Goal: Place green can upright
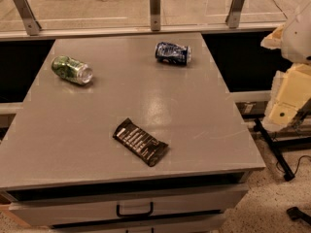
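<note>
The green can [71, 69] lies on its side at the far left of the grey table [146, 101], with its silver top facing right and toward me. My gripper [285, 106] is the cream-coloured part of the arm at the right edge of the view. It is off the table and far from the can, with nothing seen in it.
A crushed dark blue can [173, 53] lies on its side at the far right of the table. A dark snack bar wrapper [141, 141] lies near the front. A railing with metal posts [154, 8] runs behind the table. A drawer handle [134, 210] is below the front edge.
</note>
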Motion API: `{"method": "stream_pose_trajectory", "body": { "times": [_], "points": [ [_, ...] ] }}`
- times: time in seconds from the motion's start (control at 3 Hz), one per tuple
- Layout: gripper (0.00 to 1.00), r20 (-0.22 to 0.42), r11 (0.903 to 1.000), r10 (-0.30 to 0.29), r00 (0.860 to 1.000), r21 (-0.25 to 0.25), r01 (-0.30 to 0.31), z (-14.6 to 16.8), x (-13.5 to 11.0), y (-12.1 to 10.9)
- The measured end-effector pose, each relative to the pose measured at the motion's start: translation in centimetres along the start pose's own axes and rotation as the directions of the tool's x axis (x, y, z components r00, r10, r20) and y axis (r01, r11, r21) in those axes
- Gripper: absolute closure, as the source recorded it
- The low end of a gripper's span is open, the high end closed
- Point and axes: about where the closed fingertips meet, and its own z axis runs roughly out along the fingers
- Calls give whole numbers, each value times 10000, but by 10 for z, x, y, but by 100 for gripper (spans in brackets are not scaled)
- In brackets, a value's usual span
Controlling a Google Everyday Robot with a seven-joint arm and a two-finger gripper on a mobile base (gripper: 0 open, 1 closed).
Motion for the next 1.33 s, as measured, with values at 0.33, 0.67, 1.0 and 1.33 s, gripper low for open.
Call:
{"method": "stream_pose_trajectory", "body": {
  "times": [0.33,0.67,1.0,1.33],
  "points": [
    [0,1036,9967,-763,9917,-186,786,21,-77,-10],
    [0,2463,9811,-1841,9516,-129,1932,42,-184,-17],
    [0,3831,9608,-2607,8861,134,2769,42,-286,-14],
    [0,3831,9608,-2608,8861,135,2770,42,-286,-14]
  ]
}}
